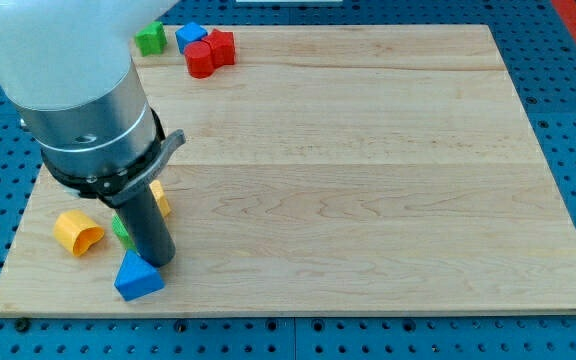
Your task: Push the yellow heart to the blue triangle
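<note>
Counts: two red blocks (209, 53), two blue, two green, two yellow. No claw fitted, only rod; my tip (158, 262) lower left, touching blue triangle (137, 277). Yellow hexagon (160, 200) just above tip, half hidden behind rod.

The arm (53, 40) is a wide, smooth white cylinder that fills the view's top left corner. Below the white shell sits a brushed grey metal collar (93, 125) with faint horizontal banding. A black ring (108, 180) clamps around the collar's lower edge, with a small grey lever or tab (173, 143) sticking out on the view's right side. From the ring a straight dark grey rod (148, 225) runs down to my tip (158, 262), round and blunt.
</note>
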